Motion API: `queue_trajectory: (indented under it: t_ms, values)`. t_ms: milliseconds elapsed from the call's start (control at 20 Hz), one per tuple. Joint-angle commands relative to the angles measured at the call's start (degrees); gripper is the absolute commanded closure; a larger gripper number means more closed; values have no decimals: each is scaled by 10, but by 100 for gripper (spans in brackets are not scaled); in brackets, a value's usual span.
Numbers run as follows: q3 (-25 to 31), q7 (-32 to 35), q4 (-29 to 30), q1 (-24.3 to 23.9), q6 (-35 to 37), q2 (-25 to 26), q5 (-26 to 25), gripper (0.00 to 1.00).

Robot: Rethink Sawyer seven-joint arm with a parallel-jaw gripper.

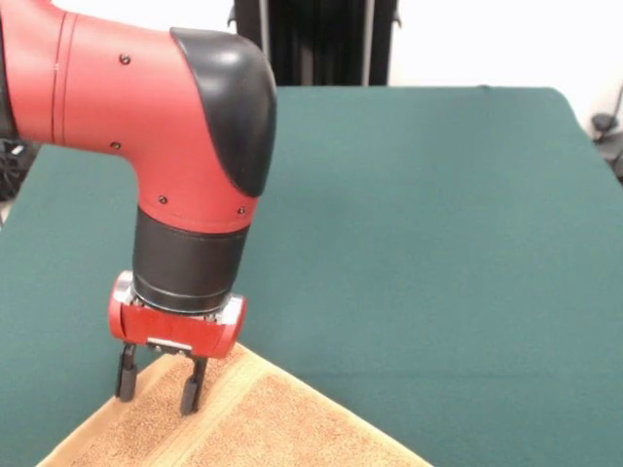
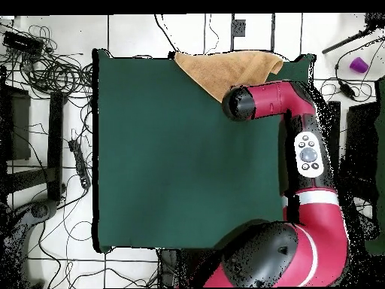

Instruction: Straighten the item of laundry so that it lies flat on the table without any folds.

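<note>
The item of laundry point(image 1: 263, 428), an orange-tan terry towel, lies at the bottom left of the front view, cut off by the picture's edge, with a corner pointing toward the table's middle. A paler band runs along its left edge. In the overhead view the towel point(image 2: 222, 69) lies askew at the top edge of the green table point(image 2: 180, 150). My gripper point(image 1: 160, 384) points down at a slant over the towel's corner. It is open, both fingertips at or just above the cloth by the band, with nothing between them. From overhead, the arm's wrist hides it.
The green table point(image 1: 419, 214) stretches wide to the right of and behind the towel. A black stand point(image 1: 311, 39) rises behind the table's far edge. In the overhead view, cables point(image 2: 45, 68) lie on the floor at left and a purple object point(image 2: 359, 65) at top right.
</note>
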Motion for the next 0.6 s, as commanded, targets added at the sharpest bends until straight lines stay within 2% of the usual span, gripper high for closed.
queue_trajectory:
  t_ms: [50, 600]
  values:
    - [-90, 126, 122, 38, -10, 25, 14, 0]
    - [-152, 125, 156, 64, -18, 6, 86, 0]
